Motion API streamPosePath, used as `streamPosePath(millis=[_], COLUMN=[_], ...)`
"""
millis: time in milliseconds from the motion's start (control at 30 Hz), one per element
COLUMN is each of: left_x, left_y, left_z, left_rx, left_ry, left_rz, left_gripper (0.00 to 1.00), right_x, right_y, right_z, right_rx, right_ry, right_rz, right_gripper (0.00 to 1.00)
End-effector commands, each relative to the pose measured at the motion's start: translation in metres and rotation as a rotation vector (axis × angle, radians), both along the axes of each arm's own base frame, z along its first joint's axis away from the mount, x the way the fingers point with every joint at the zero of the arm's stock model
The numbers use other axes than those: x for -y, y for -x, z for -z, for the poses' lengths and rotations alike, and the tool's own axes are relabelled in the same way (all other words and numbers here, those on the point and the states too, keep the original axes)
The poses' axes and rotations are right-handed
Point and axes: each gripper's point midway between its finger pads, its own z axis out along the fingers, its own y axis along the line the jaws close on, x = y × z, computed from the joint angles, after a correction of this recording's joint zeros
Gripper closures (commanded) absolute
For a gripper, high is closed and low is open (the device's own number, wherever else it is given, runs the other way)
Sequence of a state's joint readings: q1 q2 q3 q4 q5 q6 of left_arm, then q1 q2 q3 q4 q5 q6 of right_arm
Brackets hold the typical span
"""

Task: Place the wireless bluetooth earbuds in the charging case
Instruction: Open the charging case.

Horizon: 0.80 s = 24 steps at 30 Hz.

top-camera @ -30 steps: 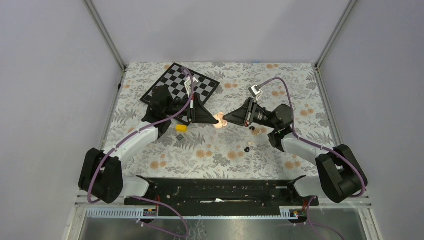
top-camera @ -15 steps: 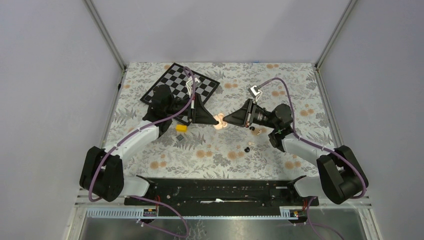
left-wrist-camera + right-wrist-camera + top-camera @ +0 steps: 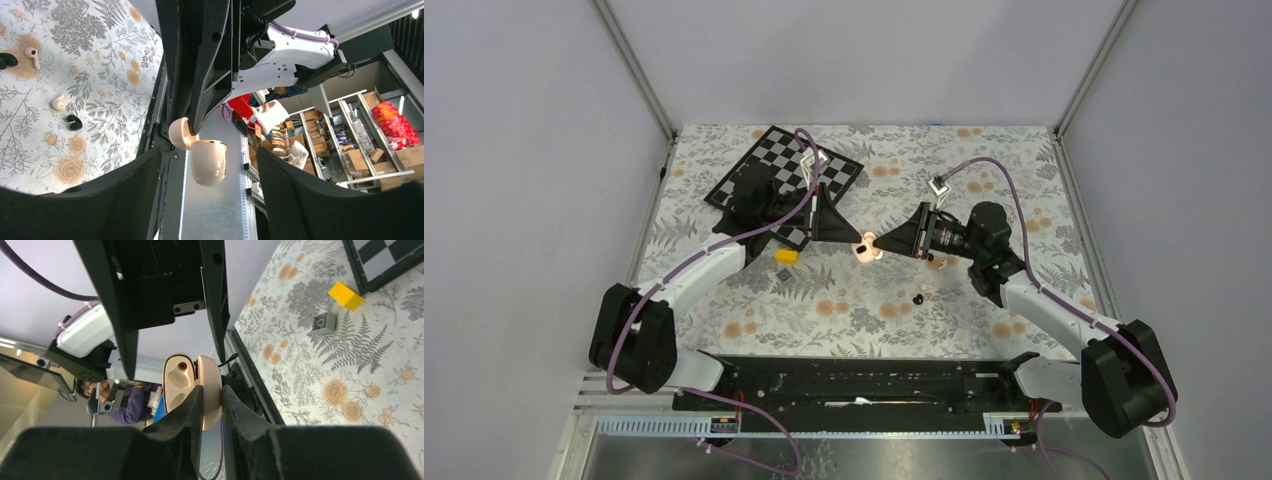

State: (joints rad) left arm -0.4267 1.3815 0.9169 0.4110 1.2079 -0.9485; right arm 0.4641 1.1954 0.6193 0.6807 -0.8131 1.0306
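The pale pink charging case [image 3: 865, 250] hangs above the table between both grippers, lid flipped open. My right gripper [image 3: 212, 390] is shut on it, and the empty wells [image 3: 177, 380] show beside the fingers. My left gripper [image 3: 207, 170] is open, its fingers standing off either side of the case body [image 3: 207, 161] without touching it. On the table lie the wireless bluetooth earbuds: two pale ones [image 3: 33, 55] [image 3: 58, 102] and two black ones [image 3: 74, 122]. From above, the pale buds [image 3: 936, 262] and the black buds [image 3: 917, 298] sit under the right arm.
A small yellow block [image 3: 786, 256] and a grey piece [image 3: 782, 274] lie left of the case. A chessboard [image 3: 774, 170] sits at the back left under the left arm. Grey walls close in the floral table [image 3: 844, 310].
My left gripper has opened and let go of the case. The right gripper has tightened on it and now holds it alone. The right arm shifted slightly toward the front.
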Motion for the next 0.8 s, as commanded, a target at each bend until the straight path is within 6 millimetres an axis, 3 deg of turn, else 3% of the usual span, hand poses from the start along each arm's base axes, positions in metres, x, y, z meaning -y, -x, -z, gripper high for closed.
streamPosePath(millis=[0, 133, 367, 600, 767], left_x=[0.003, 0.003, -0.009, -0.016, -0.002], left_y=[-0.011, -0.018, -0.053, -0.079, -0.085], left_z=[-0.007, 0.002, 0.041, 0.078, 0.102], left_rx=[0.068, 0.063, 0.020, -0.062, 0.011], left_ry=[0.008, -0.031, -0.257, -0.439, -0.627], left_rz=[-0.024, -0.051, -0.242, -0.418, -0.491], left_gripper=[0.21, 0.02, 0.01, 0.01, 0.01], right_x=[0.003, 0.011, 0.042, 0.109, 0.162], right_y=[-0.005, -0.014, -0.039, -0.056, -0.056], right_z=[-0.005, 0.007, 0.015, 0.047, 0.070], right_rx=[0.034, 0.019, 0.052, -0.001, -0.047], right_ry=[0.039, 0.121, 0.336, 0.675, 0.918], right_rz=[0.053, 0.127, 0.345, 0.642, 0.819], right_gripper=[1.00, 1.00, 1.00, 1.00, 1.00])
